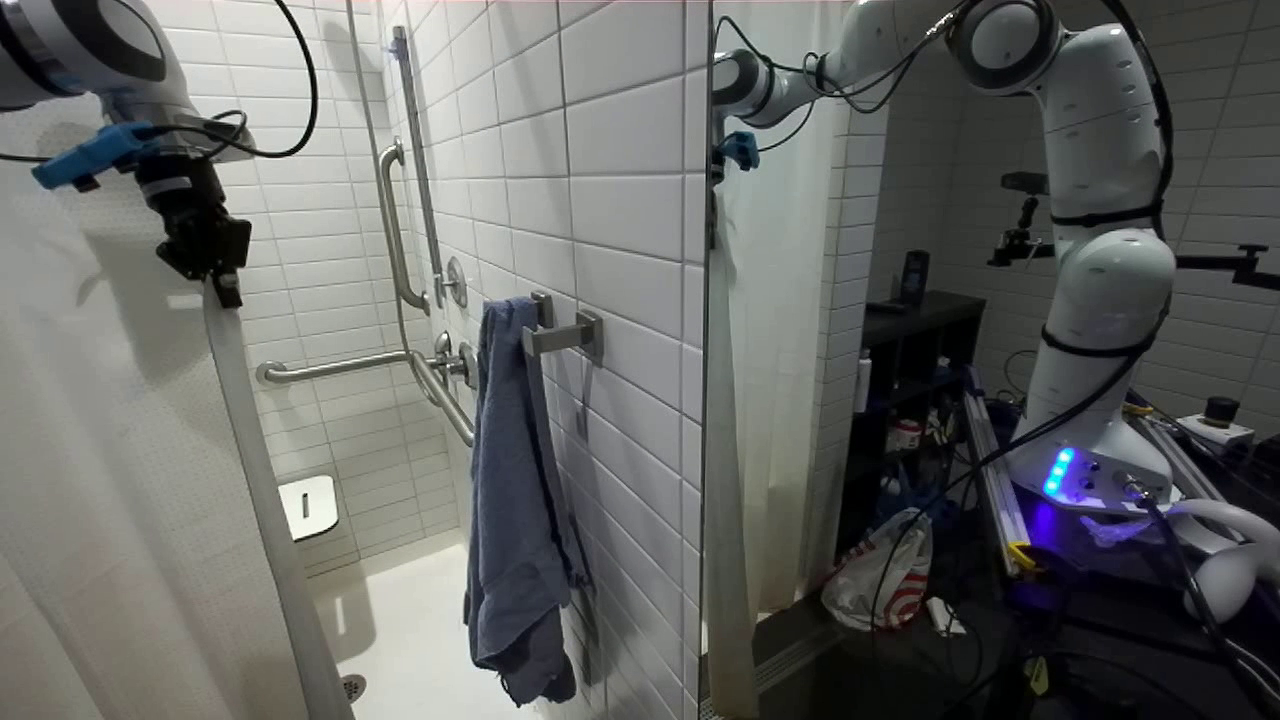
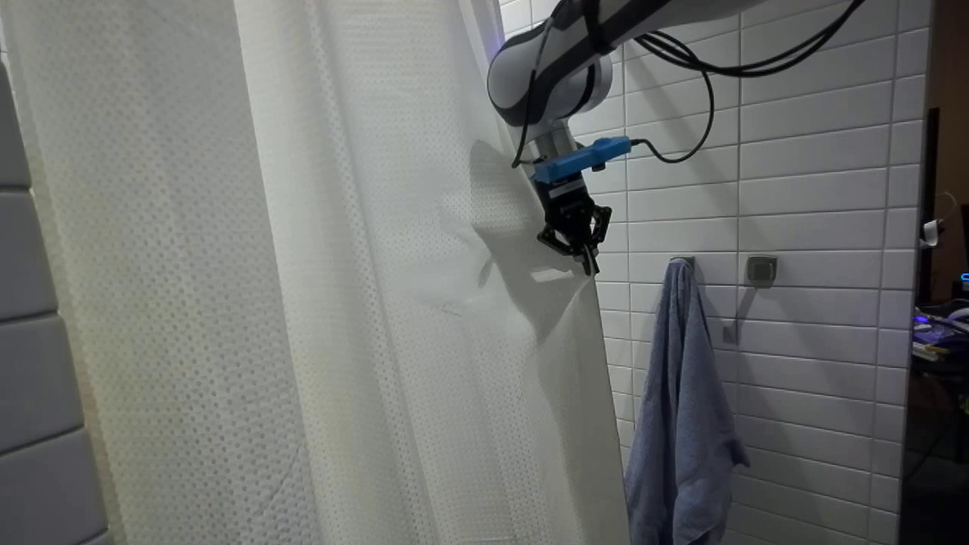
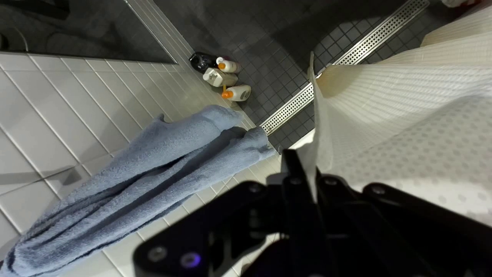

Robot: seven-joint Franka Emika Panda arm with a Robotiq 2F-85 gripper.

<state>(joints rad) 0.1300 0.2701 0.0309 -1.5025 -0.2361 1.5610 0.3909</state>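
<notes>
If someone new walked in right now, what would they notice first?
Probably the robot's black gripper, shut on the edge of the white shower curtain. Next, the blue towel hanging against the white tiled wall. In the wrist view, bottles cluster on the dark floor.

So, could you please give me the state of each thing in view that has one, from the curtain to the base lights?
Curtain: drawn partway, creased near where it is held.
Gripper: shut on the curtain's edge.
Towel: hanging from a hook.
Other hook: bare.
Bottles: grouped together, seemingly upright.
Base lights: lit blue, seen in reflection.
</notes>
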